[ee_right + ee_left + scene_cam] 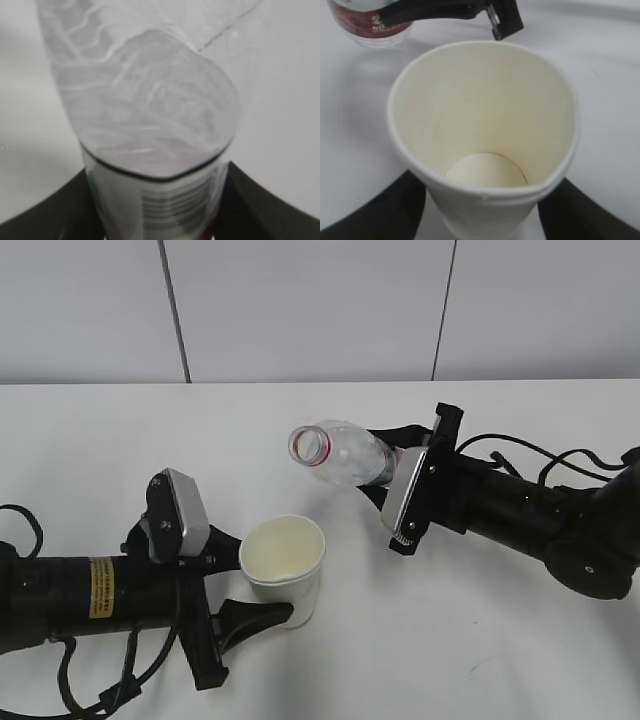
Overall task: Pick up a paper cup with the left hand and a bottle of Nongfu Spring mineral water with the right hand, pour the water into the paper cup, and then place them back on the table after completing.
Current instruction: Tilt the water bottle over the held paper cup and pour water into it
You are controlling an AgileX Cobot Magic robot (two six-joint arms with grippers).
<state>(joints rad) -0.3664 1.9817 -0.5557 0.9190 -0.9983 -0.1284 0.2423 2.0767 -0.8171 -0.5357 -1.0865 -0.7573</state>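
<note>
My left gripper (252,592), with the yellow sticker on its arm, is shut on the white paper cup (283,566), which stands upright low over the table (420,640). In the left wrist view the cup (485,125) fills the frame and its cream inside looks dry. My right gripper (385,475) is shut on the clear Nongfu Spring bottle (345,454), held tilted above the table, its open red-ringed mouth pointing left, up and right of the cup. In the right wrist view the bottle (150,130) is squeezed between the black fingers (250,200). No water shows.
The white table stretches back to a grey panelled wall (320,310). Loose black cables (540,455) hang by the right arm. The bottle's red label and the right gripper's finger show at the top of the left wrist view (370,22).
</note>
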